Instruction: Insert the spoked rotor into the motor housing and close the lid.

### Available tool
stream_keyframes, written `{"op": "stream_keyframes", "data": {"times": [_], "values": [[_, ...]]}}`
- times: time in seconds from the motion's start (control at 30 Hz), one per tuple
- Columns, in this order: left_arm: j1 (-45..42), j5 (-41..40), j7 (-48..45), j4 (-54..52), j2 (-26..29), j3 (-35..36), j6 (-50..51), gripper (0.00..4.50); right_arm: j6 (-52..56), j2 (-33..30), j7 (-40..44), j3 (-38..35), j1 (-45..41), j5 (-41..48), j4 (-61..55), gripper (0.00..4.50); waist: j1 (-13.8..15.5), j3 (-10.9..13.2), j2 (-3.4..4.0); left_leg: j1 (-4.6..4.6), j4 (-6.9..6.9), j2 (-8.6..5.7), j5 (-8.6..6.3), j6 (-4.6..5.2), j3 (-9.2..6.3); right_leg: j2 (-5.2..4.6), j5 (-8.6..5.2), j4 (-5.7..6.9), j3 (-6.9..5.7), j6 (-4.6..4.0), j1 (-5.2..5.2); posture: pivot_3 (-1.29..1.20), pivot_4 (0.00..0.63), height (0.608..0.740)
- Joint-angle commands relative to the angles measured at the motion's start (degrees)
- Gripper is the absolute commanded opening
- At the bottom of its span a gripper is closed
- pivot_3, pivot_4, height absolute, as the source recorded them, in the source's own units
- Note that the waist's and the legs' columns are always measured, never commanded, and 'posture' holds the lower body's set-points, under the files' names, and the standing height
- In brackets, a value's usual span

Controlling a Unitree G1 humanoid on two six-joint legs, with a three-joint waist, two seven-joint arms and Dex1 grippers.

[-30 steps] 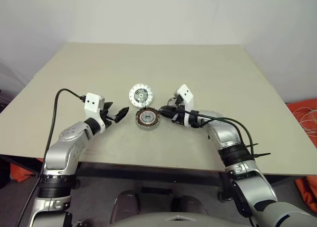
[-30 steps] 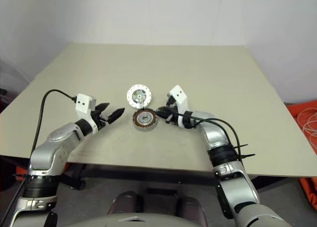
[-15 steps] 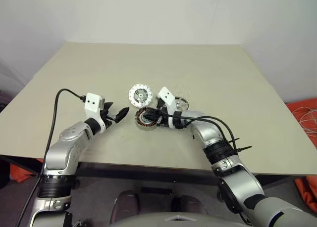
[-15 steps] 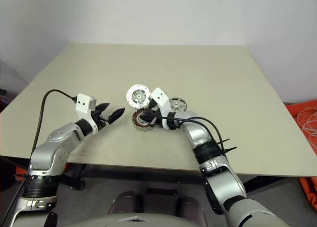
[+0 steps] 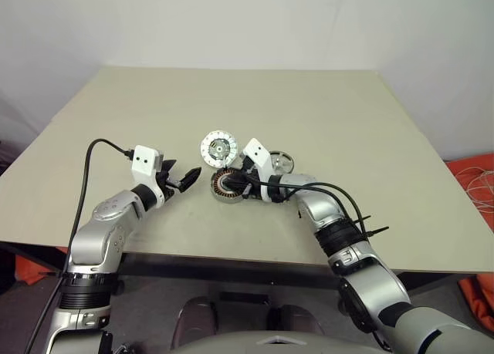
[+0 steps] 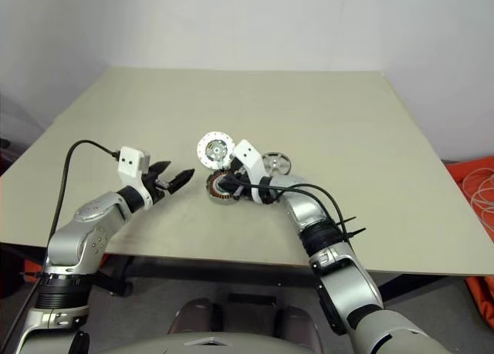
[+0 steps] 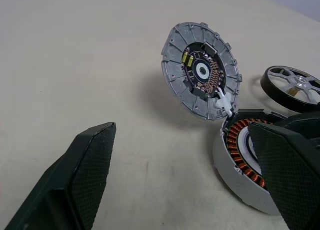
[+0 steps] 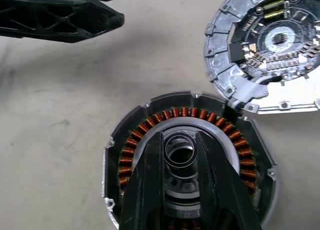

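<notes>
The motor housing [image 5: 226,186], a silver puck with copper windings, lies mid-table. Its lid [image 5: 219,147] lies open just behind it, circuit side up, joined to it by a small white tab [image 7: 223,102]. The spoked rotor [image 5: 280,163] rests flat on the table to the housing's right, untouched. My right gripper [image 8: 179,144] hovers over the housing's hub, its fingers [image 8: 150,180] closed against a small dark-rimmed ring [image 8: 180,155]. My left gripper [image 5: 187,180] waits open to the left of the housing, nothing between its fingers [image 7: 87,175].
The beige table [image 5: 347,123] stretches wide behind and to both sides. Its front edge runs just below both arms. A black cable [image 5: 89,177] trails from the left wrist.
My right arm swung left until its gripper sits over the housing, uncovering the spoked rotor behind it. The left arm, housing and lid stayed put.
</notes>
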Motion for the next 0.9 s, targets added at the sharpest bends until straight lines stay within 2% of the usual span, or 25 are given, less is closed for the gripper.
{"op": "stream_keyframes", "data": {"times": [0.03, 0.9], "values": [[-0.5, 0.0, -0.1, -2.1, 0.5, 0.8, -0.9, 4.5, -0.9, -0.5, 0.1, -0.7, -1.2, -0.3, -0.2, 0.57, 0.0, 0.0, 0.0, 0.0, 0.0, 0.0, 0.0, 0.0, 0.0, 0.0, 0.0, 0.0, 0.0, 0.0, 0.0, 0.0, 0.0, 0.74], [-0.9, 0.7, -0.1, -0.7, 0.5, 1.1, -1.5, 4.5, -0.3, -1.0, 0.7, 0.4, -0.6, -0.4, -3.0, 0.57, 0.0, 0.0, 0.0, 0.02, 0.0, 0.0, -0.01, 0.01, 0.0, 0.0, 0.0, 0.0, 0.01, 0.0, 0.02, 0.0, 0.0, 0.74]]}}
